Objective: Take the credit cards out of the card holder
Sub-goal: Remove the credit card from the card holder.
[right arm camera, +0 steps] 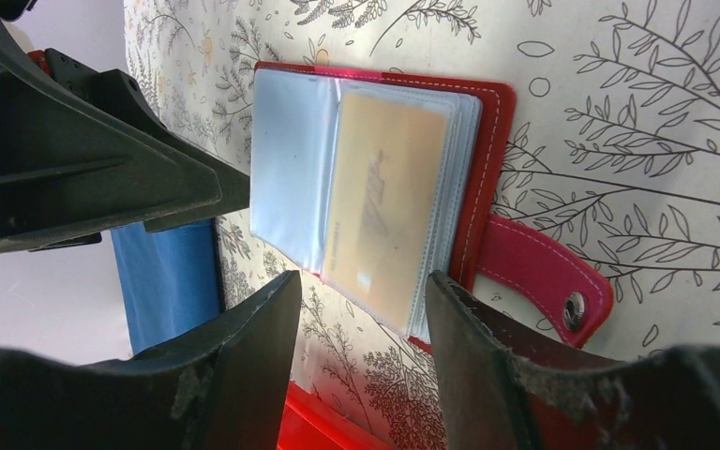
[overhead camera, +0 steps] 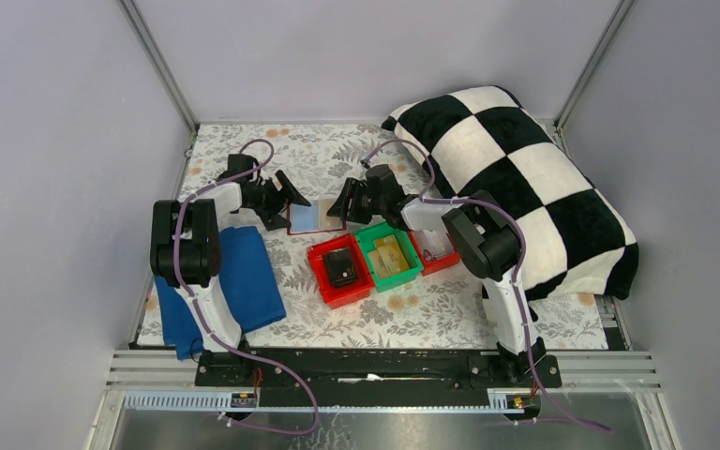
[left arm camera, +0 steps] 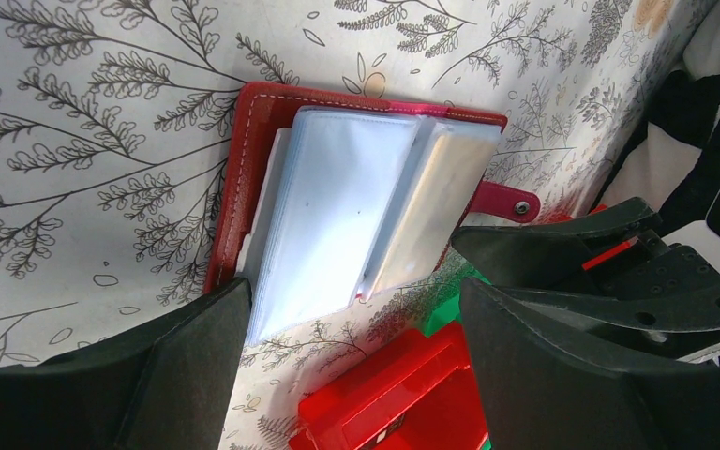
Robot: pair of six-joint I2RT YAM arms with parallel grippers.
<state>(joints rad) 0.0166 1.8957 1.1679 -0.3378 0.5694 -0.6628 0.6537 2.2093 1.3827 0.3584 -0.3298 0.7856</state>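
One floral table [overhead camera: 431,309], seen from above. Checkered pillow [overhead camera: 525,178] at 2 o'clock, blue towel [overhead camera: 244,281] at 8 o'clock. Near centre, three bins in a row: red bin [overhead camera: 340,272], green bin [overhead camera: 389,255], second red bin [overhead camera: 439,261]. At 11 o'clock from the green bin, holder [overhead camera: 317,217], flat and spread open, clear sleeves [left arm camera: 337,206] fanned up, tan card [right arm camera: 384,197] in one. Left gripper [overhead camera: 286,199] at its 9 o'clock, fingers wide apart, gripping nothing. Right gripper [overhead camera: 342,202] at its 3 o'clock, likewise spread and empty. Strap [right arm camera: 544,272] unsnapped, flat on the table.
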